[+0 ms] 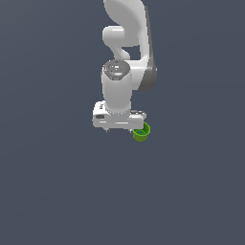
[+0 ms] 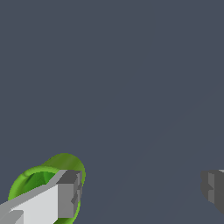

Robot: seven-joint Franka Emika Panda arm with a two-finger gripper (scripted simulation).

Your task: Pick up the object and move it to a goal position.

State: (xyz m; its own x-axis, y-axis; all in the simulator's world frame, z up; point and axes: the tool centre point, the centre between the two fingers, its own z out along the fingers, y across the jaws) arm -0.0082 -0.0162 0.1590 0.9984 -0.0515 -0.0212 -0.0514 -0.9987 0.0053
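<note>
The small bright green cup (image 1: 141,132) shows in the exterior view just below the white hand, toward the exterior view's right. My gripper (image 1: 119,128) is open, with its jaws spread wide. In the wrist view the cup (image 2: 35,181) lies at one finger (image 2: 65,194), which covers part of its rim and darker inside. The other finger (image 2: 214,190) is far from it. The cup is not between the fingers, and the space at the gripper's middle (image 2: 140,192) holds nothing. I cannot tell whether the finger touches the cup.
A plain dark grey-blue floor (image 1: 57,191) surrounds the arm. The white arm (image 1: 125,43) rises above the hand toward the back of the exterior view. No other objects show.
</note>
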